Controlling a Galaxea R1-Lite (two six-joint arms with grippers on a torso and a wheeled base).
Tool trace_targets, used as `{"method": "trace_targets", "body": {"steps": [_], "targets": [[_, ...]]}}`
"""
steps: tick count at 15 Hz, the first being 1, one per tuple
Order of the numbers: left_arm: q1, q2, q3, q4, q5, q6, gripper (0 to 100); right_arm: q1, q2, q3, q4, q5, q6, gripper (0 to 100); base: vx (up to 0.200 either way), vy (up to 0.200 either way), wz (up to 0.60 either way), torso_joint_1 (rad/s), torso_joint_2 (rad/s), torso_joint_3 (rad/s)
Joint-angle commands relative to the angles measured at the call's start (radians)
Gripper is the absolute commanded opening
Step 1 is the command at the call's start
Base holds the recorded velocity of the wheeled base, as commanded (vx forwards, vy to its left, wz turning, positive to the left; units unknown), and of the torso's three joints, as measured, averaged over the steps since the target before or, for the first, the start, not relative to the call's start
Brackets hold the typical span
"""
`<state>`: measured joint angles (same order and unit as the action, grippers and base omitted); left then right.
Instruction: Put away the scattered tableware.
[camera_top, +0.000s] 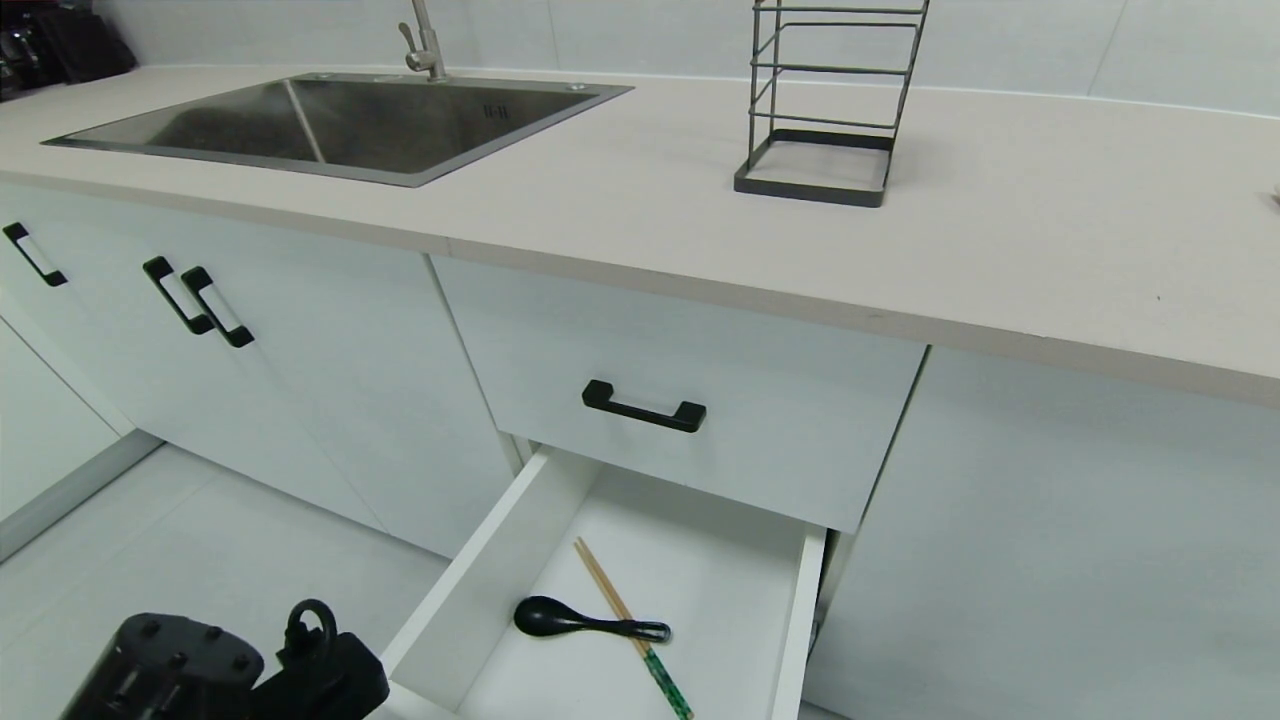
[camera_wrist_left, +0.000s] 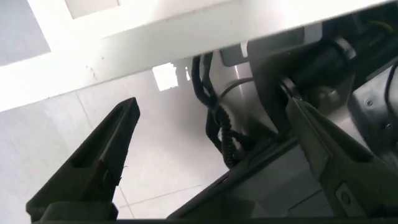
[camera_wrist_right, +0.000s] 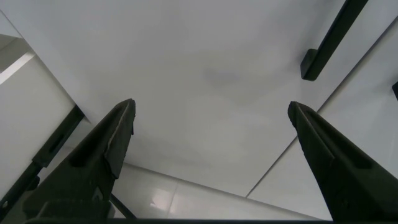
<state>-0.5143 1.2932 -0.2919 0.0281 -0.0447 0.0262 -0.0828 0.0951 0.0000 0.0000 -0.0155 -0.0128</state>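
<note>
Below the bench (camera_top: 1000, 250), the open drawer (camera_top: 480, 590) holds a black spoon (camera_top: 540, 616) and chopsticks (camera_top: 604, 584). Left hand (camera_wrist_left: 210, 96) hangs low, spread wide, empty; right hand (camera_wrist_right: 211, 107) equally, facing a cabinet door (camera_wrist_right: 217, 62).

beige countertop (camera_top: 1000, 260) | steel sink (camera_top: 340, 125) | wire rack (camera_top: 810, 193) | white cabinets (camera_top: 330, 400) | pale tiled floor (camera_top: 200, 540)

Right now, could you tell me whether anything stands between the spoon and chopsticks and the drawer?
Nothing visible does: the spoon and chopsticks already lie inside the open drawer, with the spoon's handle crossing the chopsticks.
</note>
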Motion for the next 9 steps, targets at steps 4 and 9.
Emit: {"method": "trace_targets", "body": {"steps": [4, 9], "targets": [[-0.03, 0.06, -0.007, -0.073, 0.025, -0.022, 100, 0.0, 0.003, 0.0, 0.0, 0.0, -0.001, 100, 0.0, 0.0, 0.0, 0.0, 0.0, 0.0], [-0.03, 0.14, -0.009, -0.191, 0.046, -0.034, 100, 0.0, 0.003, 0.0, 0.0, 0.0, -0.001, 100, 0.0, 0.0, 0.0, 0.0, 0.0, 0.0]]}}
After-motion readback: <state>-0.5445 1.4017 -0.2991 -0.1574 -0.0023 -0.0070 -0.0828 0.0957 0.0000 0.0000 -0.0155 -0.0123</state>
